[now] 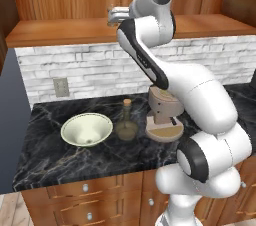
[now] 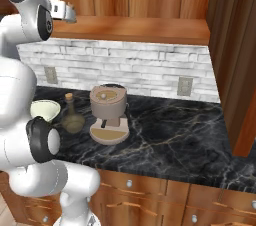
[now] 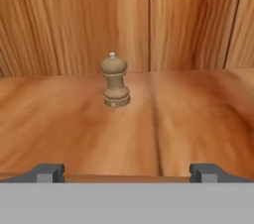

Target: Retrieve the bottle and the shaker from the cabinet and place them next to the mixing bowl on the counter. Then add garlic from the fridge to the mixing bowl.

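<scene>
With the bottle (image 1: 126, 122) already beside the bowl (image 1: 86, 129), the gripper (image 3: 127, 171), jaws apart, faces the shaker (image 3: 115, 80) at twelve o'clock, lined up to grasp.

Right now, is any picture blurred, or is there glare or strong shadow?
Hand view: the shaker is fairly sharp, the wooden shelf near the camera smeared. Left base view: the bottle and mixing bowl look soft, with faint shadows. Right base view: even light, no glare.

tan shaker (image 3: 115, 81), cream bowl (image 1: 86, 129), olive bottle (image 1: 126, 122)
</scene>
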Controlling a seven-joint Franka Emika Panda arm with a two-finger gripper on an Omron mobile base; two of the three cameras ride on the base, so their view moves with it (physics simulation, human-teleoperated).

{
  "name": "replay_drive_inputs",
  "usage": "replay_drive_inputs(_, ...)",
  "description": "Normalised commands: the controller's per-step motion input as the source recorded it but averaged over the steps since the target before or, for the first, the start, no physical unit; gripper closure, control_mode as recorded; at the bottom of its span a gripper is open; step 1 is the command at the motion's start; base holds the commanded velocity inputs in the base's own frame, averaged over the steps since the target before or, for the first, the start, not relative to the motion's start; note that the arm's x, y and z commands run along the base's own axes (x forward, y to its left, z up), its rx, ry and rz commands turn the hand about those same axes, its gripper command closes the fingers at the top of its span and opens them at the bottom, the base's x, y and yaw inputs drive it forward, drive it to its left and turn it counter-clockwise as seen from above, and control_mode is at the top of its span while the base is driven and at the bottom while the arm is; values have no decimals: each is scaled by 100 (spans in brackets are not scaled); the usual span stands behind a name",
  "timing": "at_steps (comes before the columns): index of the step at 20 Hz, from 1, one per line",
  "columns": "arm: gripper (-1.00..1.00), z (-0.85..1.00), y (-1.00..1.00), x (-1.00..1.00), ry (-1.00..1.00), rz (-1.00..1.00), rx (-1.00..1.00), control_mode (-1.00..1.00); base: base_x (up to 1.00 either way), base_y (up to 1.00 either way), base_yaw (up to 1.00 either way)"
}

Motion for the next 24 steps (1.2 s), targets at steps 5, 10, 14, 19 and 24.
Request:
replay_drive_inputs(5,-100,-18,18,53,0,4,-1,-100,0,0,0)
replay_drive_inputs(10,-100,-9,2,63,-1,7,-4,-100,0,0,0)
replay_drive_inputs(14,-100,0,1,75,0,4,-7,-100,0,0,0)
replay_drive_inputs(19,-100,0,16,61,0,1,-4,-100,0,0,0)
replay_drive_inputs(24,-100,0,11,49,4,0,0,-100,0,0,0)
